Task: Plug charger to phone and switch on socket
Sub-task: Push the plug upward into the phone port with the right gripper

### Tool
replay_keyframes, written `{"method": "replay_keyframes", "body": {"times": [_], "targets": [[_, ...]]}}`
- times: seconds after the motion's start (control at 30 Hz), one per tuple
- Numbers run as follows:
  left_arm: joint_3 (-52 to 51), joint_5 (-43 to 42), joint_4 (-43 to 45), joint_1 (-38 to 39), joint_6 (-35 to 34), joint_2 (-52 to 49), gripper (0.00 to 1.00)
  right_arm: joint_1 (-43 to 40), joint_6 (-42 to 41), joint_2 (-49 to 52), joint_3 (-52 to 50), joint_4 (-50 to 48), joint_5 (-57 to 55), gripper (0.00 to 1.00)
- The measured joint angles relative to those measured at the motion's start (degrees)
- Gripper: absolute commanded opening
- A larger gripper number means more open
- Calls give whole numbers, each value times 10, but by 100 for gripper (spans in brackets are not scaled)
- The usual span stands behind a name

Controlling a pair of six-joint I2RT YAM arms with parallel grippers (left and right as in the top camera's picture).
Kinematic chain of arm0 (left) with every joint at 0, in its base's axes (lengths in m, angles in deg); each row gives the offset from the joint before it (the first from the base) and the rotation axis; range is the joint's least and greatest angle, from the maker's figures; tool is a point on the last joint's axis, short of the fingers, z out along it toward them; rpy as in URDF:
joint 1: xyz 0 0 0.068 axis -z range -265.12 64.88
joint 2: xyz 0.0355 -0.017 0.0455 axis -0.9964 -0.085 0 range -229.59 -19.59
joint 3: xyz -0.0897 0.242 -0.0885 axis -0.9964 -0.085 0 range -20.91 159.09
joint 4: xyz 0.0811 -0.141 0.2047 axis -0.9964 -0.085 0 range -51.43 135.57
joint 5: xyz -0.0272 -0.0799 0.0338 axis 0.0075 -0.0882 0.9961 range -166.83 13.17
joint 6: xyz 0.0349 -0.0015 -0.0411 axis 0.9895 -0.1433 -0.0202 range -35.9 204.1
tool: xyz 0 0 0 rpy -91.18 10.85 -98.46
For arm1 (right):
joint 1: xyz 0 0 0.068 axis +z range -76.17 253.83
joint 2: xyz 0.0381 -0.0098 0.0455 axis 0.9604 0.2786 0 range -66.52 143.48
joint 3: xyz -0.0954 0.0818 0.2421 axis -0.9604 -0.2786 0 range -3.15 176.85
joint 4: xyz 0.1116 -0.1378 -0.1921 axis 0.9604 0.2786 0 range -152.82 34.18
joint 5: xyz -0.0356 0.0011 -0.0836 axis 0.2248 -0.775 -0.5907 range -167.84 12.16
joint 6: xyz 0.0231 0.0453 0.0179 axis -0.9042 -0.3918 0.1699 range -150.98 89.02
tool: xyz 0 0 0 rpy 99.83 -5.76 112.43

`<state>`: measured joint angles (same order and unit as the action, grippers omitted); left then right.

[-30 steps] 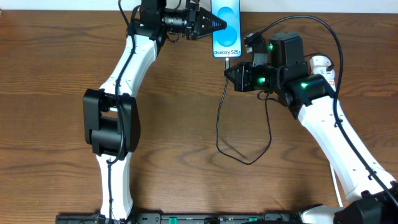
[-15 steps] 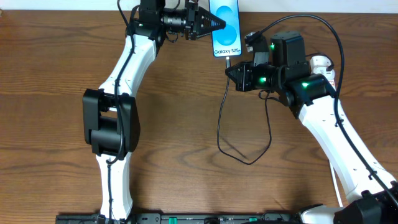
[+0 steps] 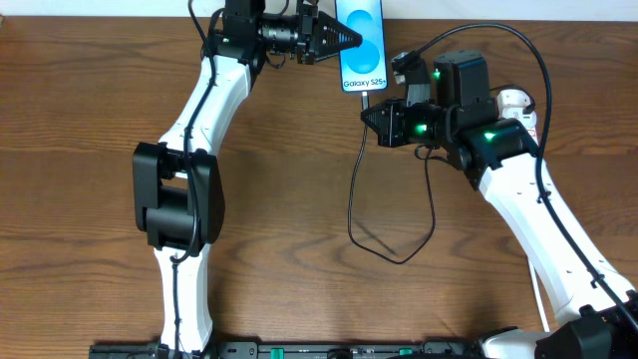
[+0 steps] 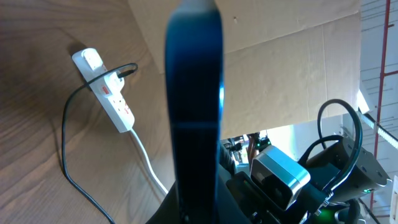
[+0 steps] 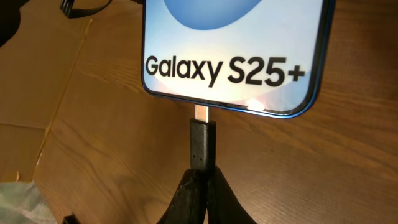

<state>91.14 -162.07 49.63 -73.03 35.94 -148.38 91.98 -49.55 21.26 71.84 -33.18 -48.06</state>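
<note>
The phone [image 3: 363, 45] is held up above the table, screen toward me, with "Galaxy S25+" at its foot [image 5: 230, 43]. My left gripper [image 3: 344, 40] is shut on the phone's left edge. In the left wrist view the phone [image 4: 193, 93] shows edge-on between the fingers [image 4: 193, 205]. My right gripper [image 3: 371, 115] is shut on the charger's black plug [image 5: 202, 144]. The plug's metal tip meets the port at the phone's foot, and part of it is still bare. The black cable [image 3: 399, 257] loops toward me. The white socket strip [image 3: 518, 105] lies behind my right arm, partly hidden. It shows fully in the left wrist view [image 4: 106, 93].
The strip's thick white cord [image 4: 146, 158] runs off along the wood. A cardboard wall [image 4: 280, 68] stands beyond the table's right side. The cable loop lies on the wood between both arms.
My right gripper has kept the plug at the phone's foot. The left arm and the phone have not moved.
</note>
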Motion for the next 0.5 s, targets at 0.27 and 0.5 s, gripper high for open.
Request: {"method": "replay_keyframes", "body": {"times": [0.27,0.5], "targets": [[0,-3,-2,1,2,0,7,0,2,0,0,6,-2,1],[0,-5,-2,2,0,0,7,0,0,0,0,12,-12,1]]}}
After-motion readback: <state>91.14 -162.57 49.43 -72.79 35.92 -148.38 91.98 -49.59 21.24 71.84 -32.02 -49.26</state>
